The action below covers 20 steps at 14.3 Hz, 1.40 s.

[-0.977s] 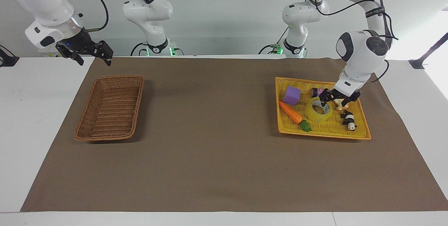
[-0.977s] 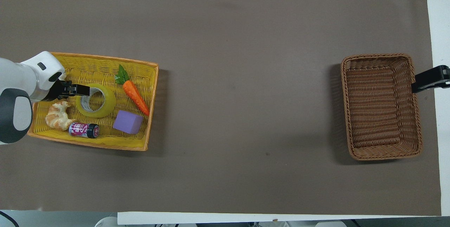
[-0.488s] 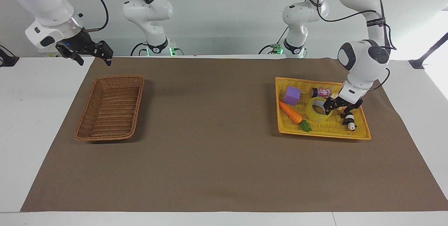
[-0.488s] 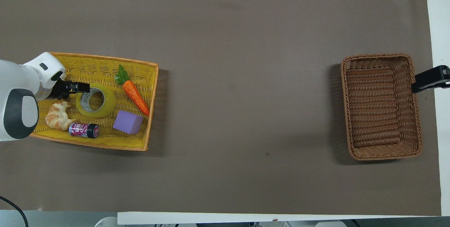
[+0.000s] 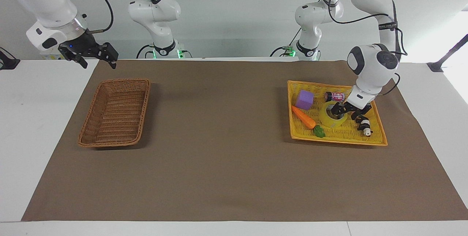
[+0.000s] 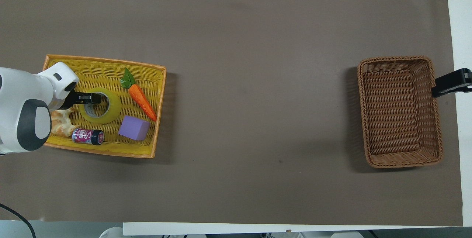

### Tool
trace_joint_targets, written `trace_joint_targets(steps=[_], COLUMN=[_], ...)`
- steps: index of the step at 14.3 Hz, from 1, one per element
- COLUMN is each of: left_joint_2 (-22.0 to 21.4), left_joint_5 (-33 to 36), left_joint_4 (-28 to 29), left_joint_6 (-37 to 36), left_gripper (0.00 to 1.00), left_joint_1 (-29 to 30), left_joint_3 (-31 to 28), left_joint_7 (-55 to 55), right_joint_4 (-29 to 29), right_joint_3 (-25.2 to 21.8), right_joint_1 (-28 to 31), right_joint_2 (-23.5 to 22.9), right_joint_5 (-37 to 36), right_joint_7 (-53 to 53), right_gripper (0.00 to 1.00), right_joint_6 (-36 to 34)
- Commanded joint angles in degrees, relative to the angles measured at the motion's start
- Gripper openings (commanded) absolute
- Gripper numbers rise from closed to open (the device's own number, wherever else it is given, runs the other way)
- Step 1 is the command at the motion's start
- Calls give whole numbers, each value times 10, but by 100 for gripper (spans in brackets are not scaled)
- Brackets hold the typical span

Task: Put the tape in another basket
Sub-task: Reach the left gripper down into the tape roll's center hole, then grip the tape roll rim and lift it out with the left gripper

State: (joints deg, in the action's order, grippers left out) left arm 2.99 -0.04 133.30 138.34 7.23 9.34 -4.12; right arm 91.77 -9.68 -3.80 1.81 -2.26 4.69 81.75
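Note:
The tape (image 5: 331, 118) (image 6: 110, 109), a yellow translucent roll, lies flat in the middle of the yellow mesh tray (image 5: 336, 139) (image 6: 110, 151). My left gripper (image 5: 347, 111) (image 6: 88, 98) is down at the roll's rim, on the side toward the left arm's end of the table, and reaches over its hole. The brown wicker basket (image 5: 146, 100) (image 6: 363, 112) stands with nothing in it toward the right arm's end. My right gripper (image 5: 93, 59) (image 6: 451, 83) waits open in the air over the mat's edge beside that basket.
In the tray with the tape lie a purple cube (image 5: 304, 99), a toy carrot (image 5: 303, 117), a small dark jar (image 5: 334, 96), a croissant (image 6: 61, 125) and a black-and-white figure (image 5: 365, 125). A brown mat (image 5: 226, 148) covers the table between tray and basket.
My left gripper has sunk lower and shifted across the tape's rim toward its hole. The tape and the right arm have not moved.

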Motion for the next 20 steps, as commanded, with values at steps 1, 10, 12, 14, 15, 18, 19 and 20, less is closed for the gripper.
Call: trace_joint_targets(steps=[1, 10, 12, 14, 15, 18, 19, 20], left_joint_2=[-8, -13, -15, -16, -14, 14, 30, 45], left_joint_5=[7, 7, 7, 7, 7, 2, -17, -51], left_joint_4=[11, 25, 27, 27, 21, -105, -171, -219], left_joint_6=[10, -1, -2, -3, -9, -117, -173, -205], left_gripper=[76, 25, 19, 0, 0, 0, 0, 0], left_joint_1=[-7, -7, -7, -7, -7, -8, -15, -30], left_joint_3=[-4, -4, -4, -4, -4, -3, -3, -4], left_joint_7=[8, 8, 8, 8, 9, 9, 10, 22], right_joint_4=[8, 8, 8, 8, 8, 7, 8, 8], right_joint_3=[-1, -1, -1, -1, -1, -1, -2, -1], right_joint_1=[0, 0, 0, 0, 0, 0, 0, 0], right_joint_2=[8, 8, 8, 8, 8, 8, 8, 8], right_joint_5=[10, 10, 10, 10, 10, 10, 10, 10], right_joint_7=[-6, -6, -6, -6, -6, -6, -6, -6], right_gripper=[100, 100, 100, 100, 100, 100, 100, 100], right_joint_6=[-4, -4, -4, -4, -4, -4, -4, -4])
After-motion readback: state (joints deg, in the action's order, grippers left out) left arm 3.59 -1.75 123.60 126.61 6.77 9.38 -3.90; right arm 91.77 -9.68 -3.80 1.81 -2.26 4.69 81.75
